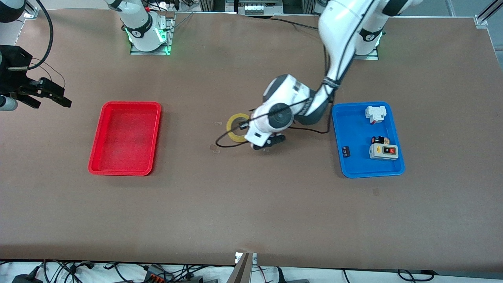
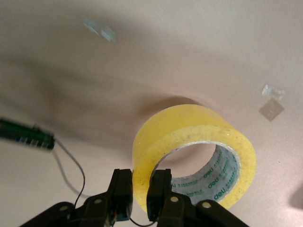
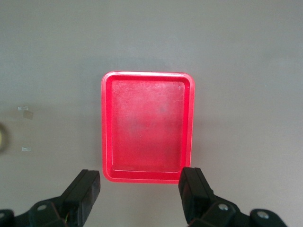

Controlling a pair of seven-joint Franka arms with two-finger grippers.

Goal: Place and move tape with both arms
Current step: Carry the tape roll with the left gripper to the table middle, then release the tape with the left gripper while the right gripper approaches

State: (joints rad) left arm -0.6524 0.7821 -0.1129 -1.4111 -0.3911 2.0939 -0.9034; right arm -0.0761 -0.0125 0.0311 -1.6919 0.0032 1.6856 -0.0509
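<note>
The yellow tape is up in the air over the middle of the table, between the two trays. My left gripper holds it. In the left wrist view my left gripper is shut on the wall of the tape, with one finger inside the hollow centre and one outside. My right gripper hangs open and empty in the air at the right arm's end of the table. In the right wrist view my right gripper shows wide apart, with the red tray below it.
An empty red tray lies toward the right arm's end. A blue tray toward the left arm's end holds two white and grey switch boxes and small parts. A black cable of the left arm loops by the tape.
</note>
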